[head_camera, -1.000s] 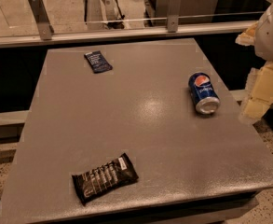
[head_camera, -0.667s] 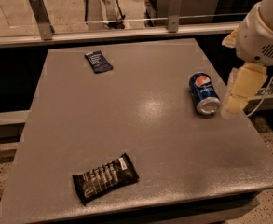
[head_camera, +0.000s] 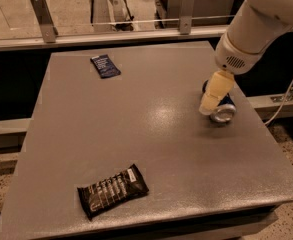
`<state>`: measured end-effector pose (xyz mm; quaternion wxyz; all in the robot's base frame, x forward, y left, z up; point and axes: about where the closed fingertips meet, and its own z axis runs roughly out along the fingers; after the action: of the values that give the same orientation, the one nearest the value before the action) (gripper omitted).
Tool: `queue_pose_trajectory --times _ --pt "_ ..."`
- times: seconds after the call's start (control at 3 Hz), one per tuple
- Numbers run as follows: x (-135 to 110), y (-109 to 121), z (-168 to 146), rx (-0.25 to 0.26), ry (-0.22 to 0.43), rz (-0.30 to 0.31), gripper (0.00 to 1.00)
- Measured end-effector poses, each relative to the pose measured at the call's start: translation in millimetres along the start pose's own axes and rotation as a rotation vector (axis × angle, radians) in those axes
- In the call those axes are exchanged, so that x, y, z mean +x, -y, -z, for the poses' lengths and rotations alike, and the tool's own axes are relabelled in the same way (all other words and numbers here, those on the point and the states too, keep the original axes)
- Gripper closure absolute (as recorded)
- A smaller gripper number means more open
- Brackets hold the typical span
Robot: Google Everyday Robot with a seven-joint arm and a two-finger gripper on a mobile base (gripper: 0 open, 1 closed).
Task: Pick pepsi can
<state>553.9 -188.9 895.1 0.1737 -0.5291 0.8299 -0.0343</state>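
The pepsi can point(head_camera: 224, 112) lies on its side near the right edge of the grey table point(head_camera: 136, 134), its silver end facing the camera. Only a little of its blue body shows. My gripper point(head_camera: 207, 108) hangs from the white arm point(head_camera: 256, 24) that reaches in from the upper right. It is cream-coloured and comes down right over the can, hiding much of it. Whether it touches the can does not show.
A flat dark blue packet point(head_camera: 105, 65) lies near the table's far edge, left of centre. A black snack bar wrapper point(head_camera: 113, 190) lies near the front edge. A glass rail with metal posts point(head_camera: 43, 18) runs behind the table. A cable point(head_camera: 292, 84) hangs at the right.
The arm has swung left from beyond the table's right edge, so the gripper is now over the can. The can, packet and wrapper have not moved.
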Motion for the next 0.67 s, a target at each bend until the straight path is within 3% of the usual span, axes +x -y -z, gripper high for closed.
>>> queue_pose_trajectory --times 0.67 --pt "8.4 24.7 -15.9 0.119 -0.044 -0.307 0.00"
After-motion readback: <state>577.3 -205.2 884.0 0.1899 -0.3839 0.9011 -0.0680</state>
